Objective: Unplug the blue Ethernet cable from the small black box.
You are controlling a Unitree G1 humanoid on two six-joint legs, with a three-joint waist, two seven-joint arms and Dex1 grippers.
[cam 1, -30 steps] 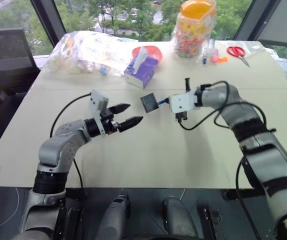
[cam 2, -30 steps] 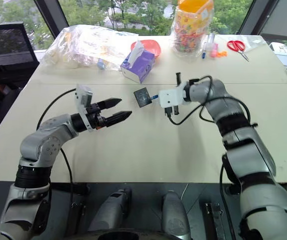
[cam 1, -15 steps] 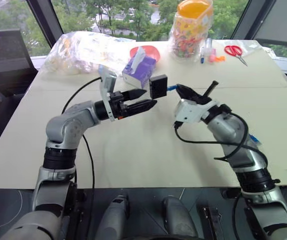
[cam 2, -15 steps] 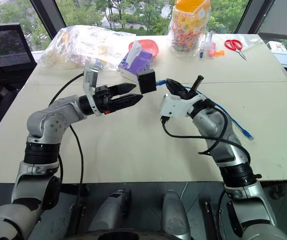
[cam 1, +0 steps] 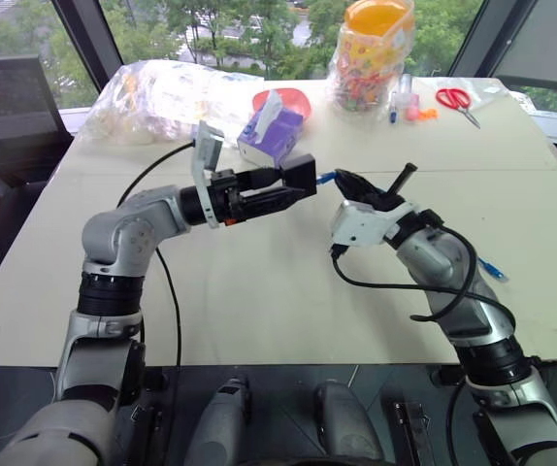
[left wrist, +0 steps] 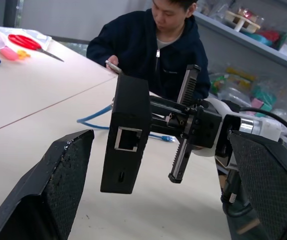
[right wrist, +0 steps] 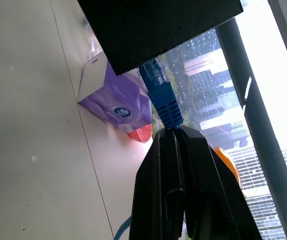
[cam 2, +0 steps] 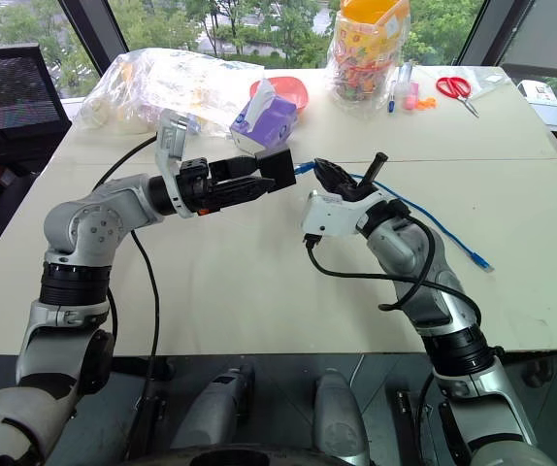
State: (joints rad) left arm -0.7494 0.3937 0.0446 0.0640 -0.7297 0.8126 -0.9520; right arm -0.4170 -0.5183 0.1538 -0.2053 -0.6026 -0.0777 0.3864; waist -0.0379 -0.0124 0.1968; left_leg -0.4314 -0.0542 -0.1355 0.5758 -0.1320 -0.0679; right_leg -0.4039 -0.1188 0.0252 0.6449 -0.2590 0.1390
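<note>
Small black box (cam 1: 302, 173): hung in the air above the tabletop (cam 1: 288, 282), between the two hands; an empty port on one face showed in the left wrist view
Blue Ethernet cable (cam 2: 424, 216): plug seated in the box's face toward the right hand; the cord ran back from that hand across the tabletop to a loose end near the right edge
Left hand (cam 1: 288, 184): reached in level from the left; fingers (left wrist: 63, 185) apart, one on each side of the box, a clear gap at each; no contact seen
Right hand (right wrist: 176, 137): fingers pressed together on the cable just behind the plug; it carried box and cable
Purple tissue box (cam 1: 273, 131): stood on the tabletop behind the black box; a red bowl (cam 1: 293, 99) just behind it
Far edge: clear plastic bag (cam 1: 167, 97), jar of sweets (cam 1: 374, 53), red scissors (cam 1: 460, 102)
Person (left wrist: 153, 47): in a dark jacket, beyond the tabletop in the left wrist view
</note>
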